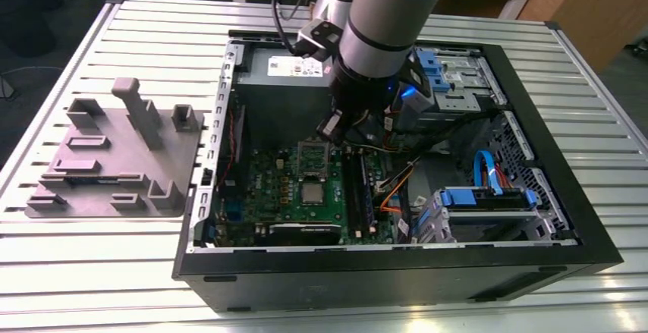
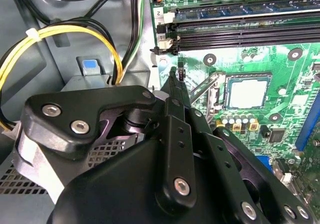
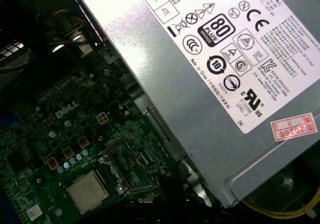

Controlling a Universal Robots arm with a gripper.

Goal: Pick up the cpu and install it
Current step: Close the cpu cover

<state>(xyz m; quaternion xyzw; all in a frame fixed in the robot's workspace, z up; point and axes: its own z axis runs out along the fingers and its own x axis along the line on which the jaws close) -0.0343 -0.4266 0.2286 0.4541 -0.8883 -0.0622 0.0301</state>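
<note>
- The gripper [image 2: 175,76] hangs inside the open computer case [image 1: 567,120]. In the second wrist view its black fingers come together in a narrow point with nothing between them, so I'd call the jaws closed down and empty.
- Just beyond the fingertips lies the cpu [image 2: 246,92], a small silver-grey square sitting flat in its socket on the green motherboard [image 2: 290,63]. The retention frame [image 2: 210,86] stands tilted up at the socket's edge nearest the tip. The chip looks seated, but the frame is not yet folded down over it.
- To one side of the tip run the long black memory slots [image 2: 240,33]; to the other side, yellow and black cables [image 2: 60,33] loop over the metal case wall.
- The first wrist view shows the cpu [image 3: 87,191] and, beside it, an open square bracket [image 3: 125,169] close under the edge of the grey power supply [image 3: 210,83].
- The exterior view shows the arm coming down from above, the gripper [image 1: 339,132] over the board and the cpu [image 1: 312,191] near it, and well away outside the case a grey tray with posts [image 1: 111,158] on the slatted table [image 1: 102,257].
</note>
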